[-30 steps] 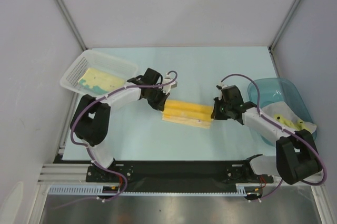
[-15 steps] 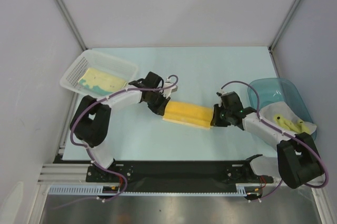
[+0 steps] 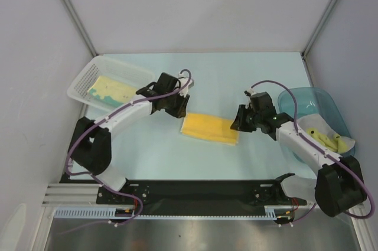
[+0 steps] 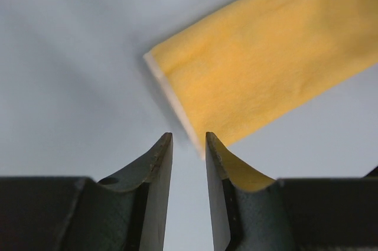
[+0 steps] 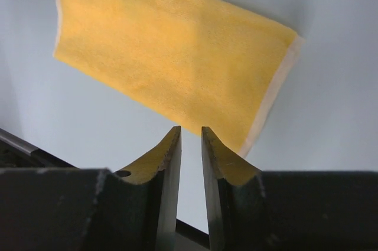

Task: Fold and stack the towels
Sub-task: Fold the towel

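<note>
A folded orange-yellow towel point(image 3: 210, 128) lies flat on the table between the two arms; it also shows as the towel point(image 4: 266, 68) in the left wrist view and the towel point(image 5: 171, 56) in the right wrist view. My left gripper point(image 3: 179, 111) hovers just off its left end, jaws a little apart with nothing between them point(image 4: 188, 139). At the towel's right end, my right gripper point(image 3: 237, 124) is likewise narrowly open and empty point(image 5: 191, 130). A pale yellow towel point(image 3: 112, 90) lies in the white basket. Another pale towel point(image 3: 326, 137) hangs in the blue tub.
The white mesh basket point(image 3: 82, 77) stands at the back left, close behind the left arm. The blue translucent tub point(image 3: 307, 96) sits at the right edge beside the right arm. Frame posts rise at both back corners.
Both grippers have opened, let go of the towel's ends and drawn back from it. The towel now lies folded and flat by itself.
</note>
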{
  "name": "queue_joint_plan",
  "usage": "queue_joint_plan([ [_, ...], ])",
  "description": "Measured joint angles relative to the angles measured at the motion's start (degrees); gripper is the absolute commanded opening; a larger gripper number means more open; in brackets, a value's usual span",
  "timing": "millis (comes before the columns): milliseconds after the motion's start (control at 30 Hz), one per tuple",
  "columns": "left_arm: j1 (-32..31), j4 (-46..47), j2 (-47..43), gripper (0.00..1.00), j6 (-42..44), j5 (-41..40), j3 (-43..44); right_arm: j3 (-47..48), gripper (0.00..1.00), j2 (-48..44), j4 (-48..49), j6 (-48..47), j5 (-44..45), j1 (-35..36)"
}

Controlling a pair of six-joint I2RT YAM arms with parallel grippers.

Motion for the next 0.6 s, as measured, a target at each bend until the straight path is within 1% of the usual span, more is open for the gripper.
queue_joint_plan([
  [133, -1.09, 9.07, -4.35, 0.34, -7.76, 4.83, -5.66, -1.03, 0.25, 2.82, 4.22, 1.97, -1.79, 0.00],
  [267, -1.62, 14.58, -4.07, 0.34, -13.09, 6.23, -11.54, -6.29, 0.25, 4.63, 9.16, 4.04, -2.84, 0.07],
  [400, -1.60, 16.00, -0.94, 0.33, -16.09, 5.20, -14.73, -9.94, 0.24, 6.23, 10.36, 4.92, -2.47, 0.09],
  [600, -1.60, 16.00, 0.26, 0.34, -17.62, 2.47, -14.80, -9.51, 0.22, 6.08, 9.99, 5.07, -1.88, 0.04],
])
